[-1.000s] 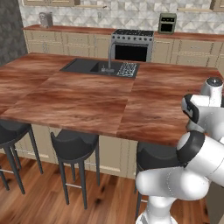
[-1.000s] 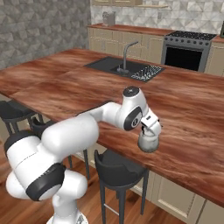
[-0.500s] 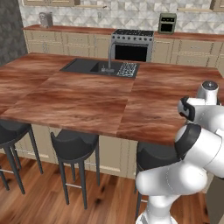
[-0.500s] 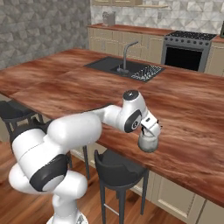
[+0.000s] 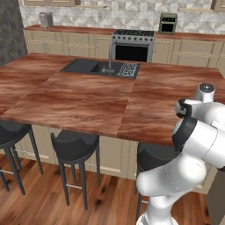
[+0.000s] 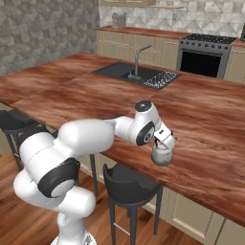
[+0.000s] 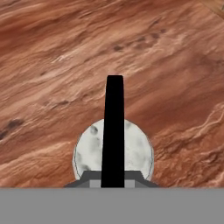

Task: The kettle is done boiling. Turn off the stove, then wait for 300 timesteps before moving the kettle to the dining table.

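Silvery kettle [image 6: 162, 155], handle clamped in the gripper [image 6: 165, 143], has sunk closer to the dining table [image 6: 210, 119].

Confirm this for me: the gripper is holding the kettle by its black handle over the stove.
Not over the stove. In the right base view the gripper holds the kettle by its black handle over the dining table; the stove stands far behind.
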{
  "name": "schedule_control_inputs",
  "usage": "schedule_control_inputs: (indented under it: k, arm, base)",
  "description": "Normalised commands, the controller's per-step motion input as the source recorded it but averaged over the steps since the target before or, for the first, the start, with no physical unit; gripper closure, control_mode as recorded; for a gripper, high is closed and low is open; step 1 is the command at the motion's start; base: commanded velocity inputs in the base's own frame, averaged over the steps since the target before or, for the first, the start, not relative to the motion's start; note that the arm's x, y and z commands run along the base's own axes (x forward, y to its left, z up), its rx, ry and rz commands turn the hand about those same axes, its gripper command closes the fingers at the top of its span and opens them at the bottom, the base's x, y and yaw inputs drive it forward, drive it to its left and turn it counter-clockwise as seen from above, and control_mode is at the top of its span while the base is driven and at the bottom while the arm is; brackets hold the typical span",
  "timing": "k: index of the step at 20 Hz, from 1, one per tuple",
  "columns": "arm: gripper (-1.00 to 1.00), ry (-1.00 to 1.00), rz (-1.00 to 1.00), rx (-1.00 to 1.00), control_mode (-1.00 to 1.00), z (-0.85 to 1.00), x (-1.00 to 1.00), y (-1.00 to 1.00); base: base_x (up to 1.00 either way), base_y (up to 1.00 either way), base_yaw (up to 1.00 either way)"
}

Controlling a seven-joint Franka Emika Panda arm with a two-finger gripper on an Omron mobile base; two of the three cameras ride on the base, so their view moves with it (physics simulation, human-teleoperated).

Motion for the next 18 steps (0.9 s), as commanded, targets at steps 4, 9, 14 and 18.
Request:
schedule_control_inputs:
  k: [4, 9, 14, 18]
  arm:
    - [1.00, -0.03, 0.00, 0.00, -1.00, -0.12, 0.17, 0.00]
    - [1.00, -0.03, 0.00, 0.00, -1.00, -0.12, 0.18, 0.00]
    - [1.00, -0.04, 0.00, 0.00, -1.00, -0.14, 0.17, 0.00]
    - [1.00, -0.02, 0.00, 0.00, -1.00, -0.16, 0.19, 0.00]
  base:
    - [0.00, 0.00, 0.00]
    - [0.00, 0.00, 0.00]
    - [0.00, 0.00, 0.00]
    - [0.00, 0.00, 0.00]
